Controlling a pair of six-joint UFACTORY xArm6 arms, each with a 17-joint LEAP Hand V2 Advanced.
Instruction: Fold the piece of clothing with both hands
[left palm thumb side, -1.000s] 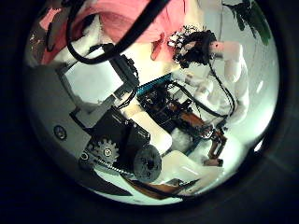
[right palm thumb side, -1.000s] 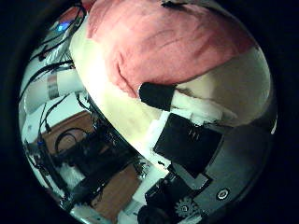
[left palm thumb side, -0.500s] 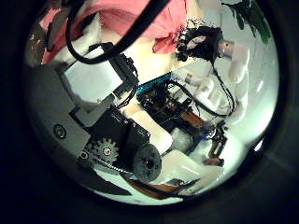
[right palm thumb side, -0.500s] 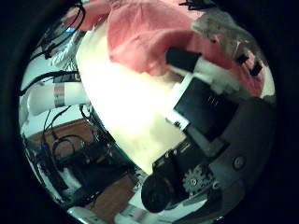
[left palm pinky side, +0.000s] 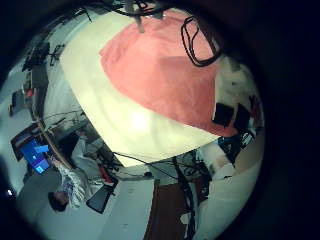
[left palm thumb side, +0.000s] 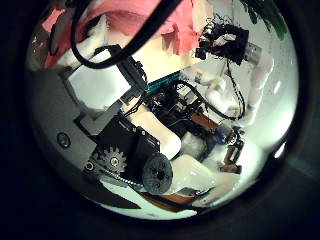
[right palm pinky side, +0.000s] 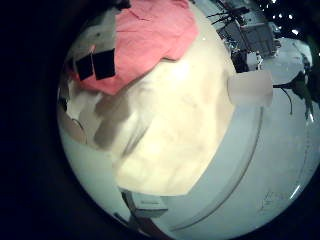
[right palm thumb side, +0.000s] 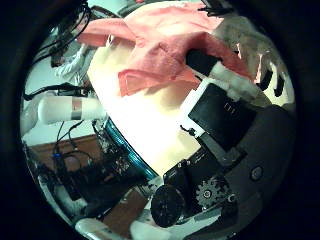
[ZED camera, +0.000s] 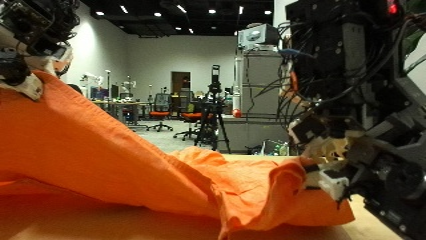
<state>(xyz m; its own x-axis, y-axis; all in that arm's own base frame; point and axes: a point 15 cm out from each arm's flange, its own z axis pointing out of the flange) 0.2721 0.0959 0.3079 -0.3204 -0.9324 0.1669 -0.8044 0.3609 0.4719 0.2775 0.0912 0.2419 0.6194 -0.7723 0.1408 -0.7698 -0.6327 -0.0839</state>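
**Where the cloth hangs lifted, treat it as soft and light, and take it by the edges**

As it stands now, the orange garment (ZED camera: 133, 160) is partly off the table (ZED camera: 80, 228). One edge is drawn up high toward 10 o'clock, and the rest slopes down in a long sheet to a bunched heap near 4 o'clock, with its lower folds resting on the tabletop.

- Your left hand (ZED camera: 33, 38) is at the high end, at 10 o'clock. Its fingers look curled onto the raised edge, with a white fingertip against the cloth.
- Your right hand (ZED camera: 357, 150) is at the low end, at 4 o'clock. Its fingers are closed into the bunched cloth. Its thumb-side palm view shows fabric (right palm thumb side: 160, 50) draped over and caught by a finger.

Handling, as a judgement:
- The cloth is thin and limp. It sags between the two holds and creases easily, so it carries no shape of its own.
- It looks light enough to need little grip force, but a shallow pinch may let it slide out.
- It is not fragile. The main risk is that slack bunches up or snags on the fingers.

Where to hold:
- Keep to the hem or the corners, well apart from each other, so the span between the hands is taut.
- The bunch at 4 o'clock is a poor hold, because you cannot tell from here which layer is caught.
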